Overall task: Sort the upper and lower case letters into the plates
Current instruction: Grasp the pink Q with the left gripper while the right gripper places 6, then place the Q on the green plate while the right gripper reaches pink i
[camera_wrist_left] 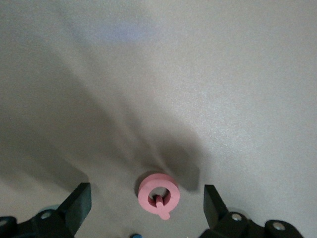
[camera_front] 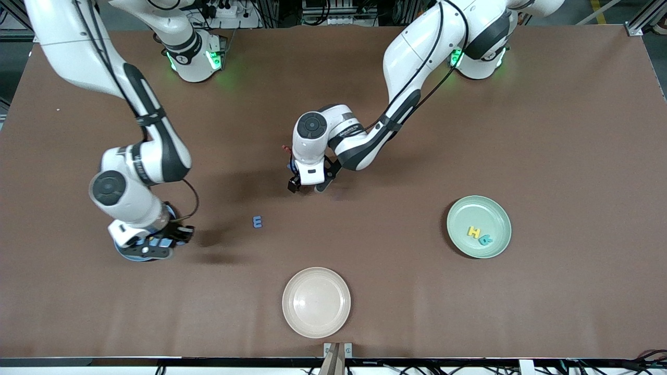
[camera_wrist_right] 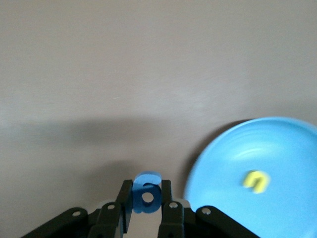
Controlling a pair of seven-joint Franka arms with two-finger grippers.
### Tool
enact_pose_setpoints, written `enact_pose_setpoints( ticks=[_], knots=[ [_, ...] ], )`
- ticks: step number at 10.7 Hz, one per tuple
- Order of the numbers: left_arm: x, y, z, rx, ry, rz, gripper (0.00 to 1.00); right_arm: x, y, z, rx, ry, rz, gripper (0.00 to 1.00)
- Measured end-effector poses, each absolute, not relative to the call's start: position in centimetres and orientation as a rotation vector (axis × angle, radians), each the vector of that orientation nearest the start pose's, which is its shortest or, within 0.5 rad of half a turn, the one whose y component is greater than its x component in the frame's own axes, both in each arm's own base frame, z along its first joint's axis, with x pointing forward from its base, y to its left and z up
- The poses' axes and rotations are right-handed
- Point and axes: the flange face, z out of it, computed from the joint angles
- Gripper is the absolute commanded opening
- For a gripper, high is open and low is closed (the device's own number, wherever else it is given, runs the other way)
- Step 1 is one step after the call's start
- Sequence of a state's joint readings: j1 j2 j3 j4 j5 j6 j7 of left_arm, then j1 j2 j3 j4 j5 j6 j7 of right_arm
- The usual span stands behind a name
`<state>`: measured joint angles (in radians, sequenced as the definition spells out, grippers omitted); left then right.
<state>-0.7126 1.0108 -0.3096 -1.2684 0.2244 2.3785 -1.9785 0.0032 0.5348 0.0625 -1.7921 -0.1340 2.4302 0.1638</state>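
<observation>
The cream plate (camera_front: 316, 302) lies nearest the front camera, bare, and it has no part in my sorting. Farther up the tabletop (camera_front: 563, 156) sits the mint green plate (camera_front: 479, 226), toward my left arm's end, with a yellow H (camera_front: 473, 232) and a teal letter (camera_front: 486, 240) already lying in it.

My right hand (camera_wrist_right: 147, 203) is clamped on a small blue letter (camera_wrist_right: 146, 191), gripped across its sides and held upright between the pads. It hangs at the edge of the sky blue plate (camera_wrist_right: 277, 148), where a yellow letter (camera_wrist_right: 255, 181) already rests. In the front view my wrist hides nearly all of that plate. To do this well I would bring the piece over the plate's flat middle, lower it, and only then part the fingers, so that it does not bounce off the rim. That forearm slopes down from the base, wrist pointing straight at the tabletop.

My left hand (camera_wrist_left: 147, 208) is spread wide and low over a pink Q (camera_wrist_left: 159, 194) lying flat between its fingers. I judge this a grasp about to close; I should keep the Q centred. That arm reaches toward mid-table, wrist turned downward.

A blue E (camera_front: 257, 222) lies loose between my two hands.
</observation>
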Motion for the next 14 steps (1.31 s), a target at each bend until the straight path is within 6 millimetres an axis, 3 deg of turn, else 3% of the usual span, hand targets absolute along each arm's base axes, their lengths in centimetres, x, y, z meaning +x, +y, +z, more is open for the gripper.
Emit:
enact_pose_setpoints(
  ticks=[1, 2, 3, 5, 6, 8, 10, 14],
  knots=[
    [45.3, -61.3, 16.7, -2.917, -1.527, 0.123, 1.0, 66.7, 0.6, 26.2, -3.195, -0.041, -0.171, 0.0],
    [45.5, -61.3, 16.6, -2.917, -1.533, 0.122, 1.0, 66.6, -2.1, 26.0, -3.2, -0.072, -0.161, 0.51],
    [45.7, -61.3, 16.4, -2.916, -1.538, 0.123, 0.98, 66.4, -3.4, 25.8, -3.203, -0.084, -0.149, 1.0],
    [45.8, -61.4, 16.5, -2.918, -1.544, 0.124, 0.85, 66.3, -2.5, 25.3, -3.198, -0.104, -0.118, 1.0],
    [45.8, -61.5, 16.5, -2.918, -1.543, 0.124, 0.73, 66.2, -1.8, 25.0, -3.196, -0.119, -0.1, 1.0],
    [45.7, -61.5, 16.4, -2.913, -1.538, 0.125, 0.42, 66.1, -0.6, 24.9, -3.192, -0.131, -0.091, 1.0],
    [45.9, -61.6, 16.7, -2.919, -1.545, 0.121, 0.0, 66.1, 1.7, 24.8, -3.188, -0.11, -0.093, 1.0],
    [46.0, -61.7, 17.0, -2.917, -1.54, 0.118, 0.0, 65.8, 5.8, 24.7, -3.184, -0.122, -0.09, 1.0]
  ],
)
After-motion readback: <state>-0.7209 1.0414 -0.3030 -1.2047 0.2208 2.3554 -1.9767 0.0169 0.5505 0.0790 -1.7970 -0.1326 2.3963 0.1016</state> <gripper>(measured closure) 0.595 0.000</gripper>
